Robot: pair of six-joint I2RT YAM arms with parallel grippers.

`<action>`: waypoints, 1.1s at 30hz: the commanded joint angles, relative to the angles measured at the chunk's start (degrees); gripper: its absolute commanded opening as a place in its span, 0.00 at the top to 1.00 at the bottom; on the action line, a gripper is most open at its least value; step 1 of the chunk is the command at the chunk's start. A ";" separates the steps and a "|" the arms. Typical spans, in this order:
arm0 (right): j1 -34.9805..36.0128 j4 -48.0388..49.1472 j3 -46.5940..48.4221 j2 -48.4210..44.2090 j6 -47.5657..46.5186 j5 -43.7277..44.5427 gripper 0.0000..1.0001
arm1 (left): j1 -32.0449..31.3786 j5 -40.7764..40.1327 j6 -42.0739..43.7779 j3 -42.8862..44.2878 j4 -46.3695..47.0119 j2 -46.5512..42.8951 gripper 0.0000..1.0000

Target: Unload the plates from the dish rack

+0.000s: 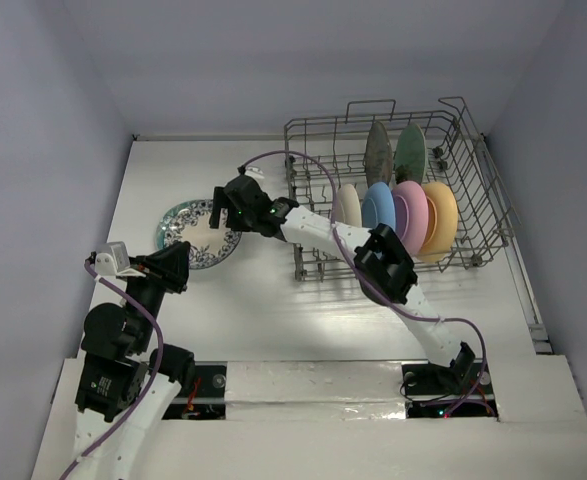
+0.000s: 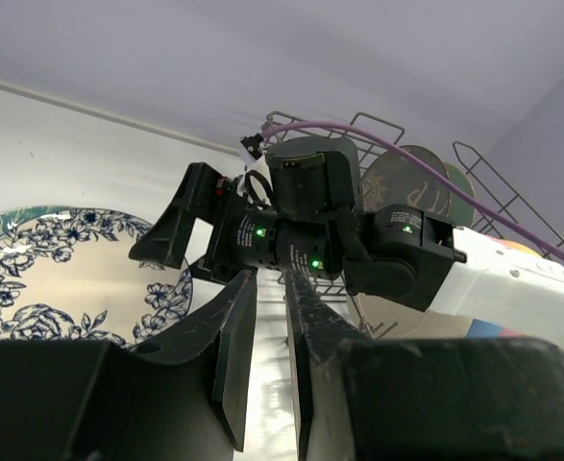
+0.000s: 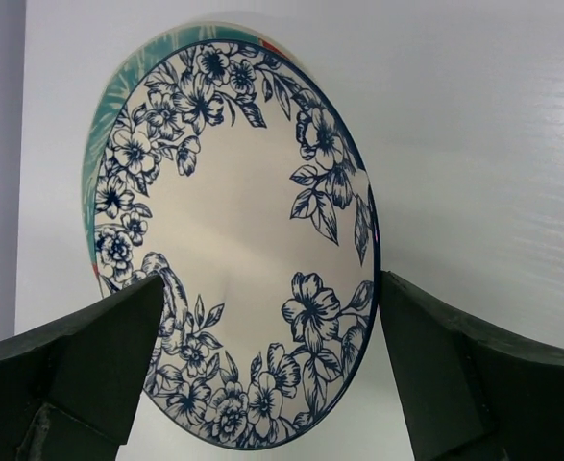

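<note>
The blue-white floral plate [image 1: 193,242] lies flat on the teal plate [image 1: 162,228] on the table at the left. My right gripper [image 1: 216,210] hovers just above the floral plate [image 3: 233,211], jaws wide open and empty; the teal rim [image 3: 102,144] shows beneath. My left gripper [image 1: 178,262] is beside the stack's near edge, its jaws a narrow gap apart and empty [image 2: 270,280]. The dish rack [image 1: 478,200] holds the grey-brown [image 1: 377,150], mint [image 1: 410,150], cream [image 1: 347,208], sky blue [image 1: 376,205], pink [image 1: 411,212] and orange-yellow [image 1: 441,215] plates upright.
The right arm [image 1: 323,235] stretches across the table from the rack's front to the plate stack, with a purple cable [image 1: 318,175] looping over the rack's left end. The walls close in at the back and both sides.
</note>
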 commanded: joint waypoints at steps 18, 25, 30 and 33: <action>2.58 4.63 12.61 7.95 1.11 3.07 0.10 | 0.29 1.42 0.26 0.13 2.41 0.01 0.83; 1.26 4.90 12.56 6.03 -0.20 3.87 0.00 | 0.29 0.80 0.26 0.30 2.15 0.10 0.83; 0.73 4.98 5.52 -0.39 -2.75 9.49 0.00 | 0.29 0.98 0.61 0.30 2.50 0.37 0.83; 0.73 3.41 5.68 -2.60 -5.30 10.73 0.00 | 0.81 0.98 0.70 0.30 2.50 0.37 0.83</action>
